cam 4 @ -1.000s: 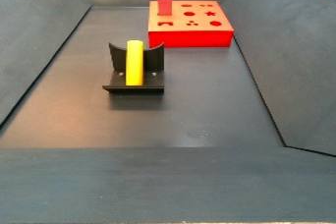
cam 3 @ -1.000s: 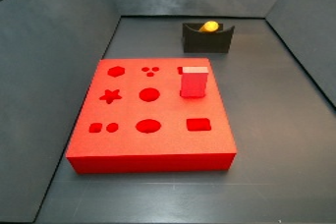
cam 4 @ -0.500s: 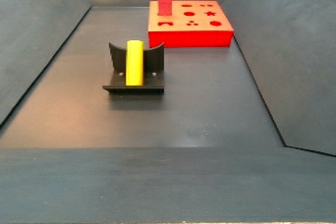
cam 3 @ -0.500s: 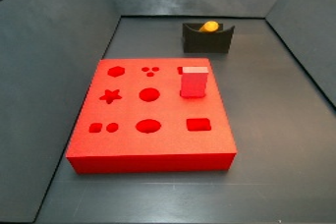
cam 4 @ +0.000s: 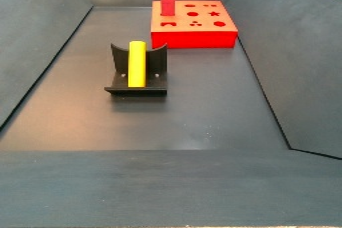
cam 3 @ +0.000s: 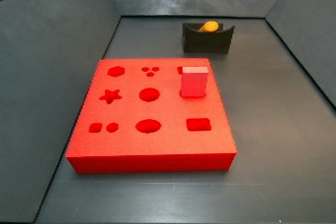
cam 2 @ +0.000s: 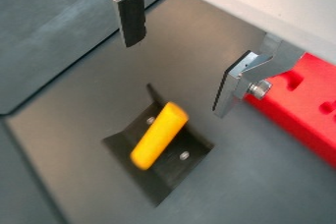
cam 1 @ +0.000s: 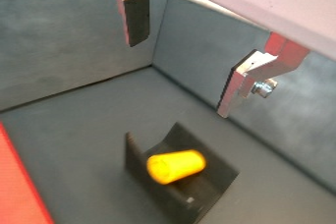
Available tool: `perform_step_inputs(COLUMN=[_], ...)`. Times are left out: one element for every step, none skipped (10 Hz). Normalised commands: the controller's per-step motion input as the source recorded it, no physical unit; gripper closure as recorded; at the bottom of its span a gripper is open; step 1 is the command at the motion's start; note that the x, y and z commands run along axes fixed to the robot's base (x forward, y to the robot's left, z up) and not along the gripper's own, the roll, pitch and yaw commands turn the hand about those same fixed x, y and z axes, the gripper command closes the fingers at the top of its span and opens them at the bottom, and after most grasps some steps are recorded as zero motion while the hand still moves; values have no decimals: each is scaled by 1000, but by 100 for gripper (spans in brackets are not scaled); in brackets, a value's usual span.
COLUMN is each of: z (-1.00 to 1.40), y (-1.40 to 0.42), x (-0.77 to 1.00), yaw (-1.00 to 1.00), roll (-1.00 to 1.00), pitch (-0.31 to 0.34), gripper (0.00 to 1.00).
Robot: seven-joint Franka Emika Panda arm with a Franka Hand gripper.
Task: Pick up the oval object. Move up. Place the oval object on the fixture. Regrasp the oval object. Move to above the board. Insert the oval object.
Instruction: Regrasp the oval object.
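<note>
In the fixture's (cam 2: 160,158) curved notch lies the smooth oval object (cam 2: 159,139); pincer (cam 2: 182,49) above, spread, empty.

The gripper (cam 2: 178,56) is showing in both wrist views, as two flat silver fingers (cam 1: 246,84) hanging from a pale, off-white body that is crossing the frame's corner. Each finger (cam 2: 130,20) is wearing a dark rectangular pad on its inner face. One plate is bending into a small bracket, and a round silver screw head (cam 1: 266,87) is sitting beside it. A reddish patch is showing behind that finger.
</note>
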Motion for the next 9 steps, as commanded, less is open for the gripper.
perform_step_inputs(z=[8, -1, -9, -5, -6, -6, -9, -14, -17], y=[-22, -24, -23, -25, -29, -29, -33, -37, -40], x=[-2, 14, 26, 40, 52, 63, 78, 88, 87], yaw=[28, 29, 32, 35, 38, 45, 60, 77, 92], roll=[1000, 1000, 1000, 1000, 1000, 1000, 1000, 952, 764], pitch=[-13, -8, 0, 14, 29, 50, 88, 116, 122], gripper=[0, 0, 0, 0, 0, 0, 0, 0, 0])
